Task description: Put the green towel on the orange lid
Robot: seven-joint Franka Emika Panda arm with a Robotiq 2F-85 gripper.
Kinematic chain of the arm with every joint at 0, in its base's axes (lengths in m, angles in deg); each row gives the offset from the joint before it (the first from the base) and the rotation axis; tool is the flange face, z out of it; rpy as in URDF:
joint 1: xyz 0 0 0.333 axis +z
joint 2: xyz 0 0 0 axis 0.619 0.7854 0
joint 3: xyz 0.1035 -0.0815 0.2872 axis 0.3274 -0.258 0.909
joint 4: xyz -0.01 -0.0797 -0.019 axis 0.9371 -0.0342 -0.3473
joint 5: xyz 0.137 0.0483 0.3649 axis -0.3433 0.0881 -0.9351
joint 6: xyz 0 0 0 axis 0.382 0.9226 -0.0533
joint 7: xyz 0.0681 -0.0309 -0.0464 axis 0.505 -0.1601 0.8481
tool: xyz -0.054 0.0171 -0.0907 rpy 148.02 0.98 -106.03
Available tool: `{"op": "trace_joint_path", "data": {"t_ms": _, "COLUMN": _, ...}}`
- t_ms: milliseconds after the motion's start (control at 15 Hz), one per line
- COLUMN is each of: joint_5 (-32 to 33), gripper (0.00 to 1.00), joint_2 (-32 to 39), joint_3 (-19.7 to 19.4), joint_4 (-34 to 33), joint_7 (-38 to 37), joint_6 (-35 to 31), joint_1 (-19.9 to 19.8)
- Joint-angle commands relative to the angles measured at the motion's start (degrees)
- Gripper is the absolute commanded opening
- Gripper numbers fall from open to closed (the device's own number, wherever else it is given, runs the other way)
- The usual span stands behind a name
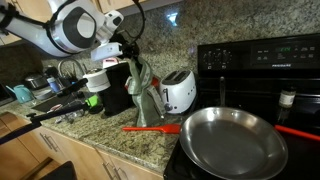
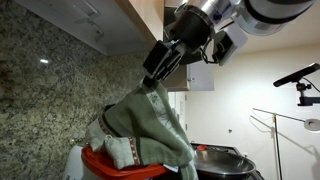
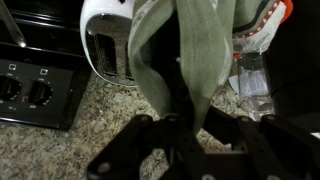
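Green towel (image 2: 150,125) hangs from clamped claw (image 2: 157,80) over orange lid (image 1: 150,128).

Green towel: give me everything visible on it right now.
The sage-green woven cloth towel hangs bunched in long vertical folds. It is pinched at its top by the black gripper, which is shut on it. It dangles above the speckled granite counter, beside the white toaster. Its lower end reaches down to the orange lid; whether they touch is unclear.
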Motion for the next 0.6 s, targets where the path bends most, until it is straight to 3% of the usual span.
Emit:
{"op": "trace_joint_path", "data": {"t_ms": 0, "joint_5": 0.0, "gripper": 0.11, "joint_2": 0.02, "joint_3": 0.0, "joint_4": -0.04, "joint_7": 0.0, "joint_6": 0.02, "joint_1": -0.02}}
{"op": "trace_joint_path", "data": {"t_ms": 67, "joint_5": 0.0, "gripper": 0.11, "joint_2": 0.06, "joint_3": 0.0, "joint_4": -0.1, "joint_7": 0.0, "joint_6": 0.04, "joint_1": -0.07}}
{"op": "trace_joint_path", "data": {"t_ms": 133, "joint_5": 0.0, "gripper": 0.03, "joint_2": 0.09, "joint_3": 0.0, "joint_4": -0.15, "joint_7": 0.0, "joint_6": 0.05, "joint_1": -0.1}}
{"op": "trace_joint_path", "data": {"t_ms": 533, "joint_5": 6.21, "gripper": 0.03, "joint_2": 5.6, "joint_3": -0.95, "joint_4": -3.15, "joint_7": -4.41, "joint_6": 3.39, "joint_1": -0.07}}
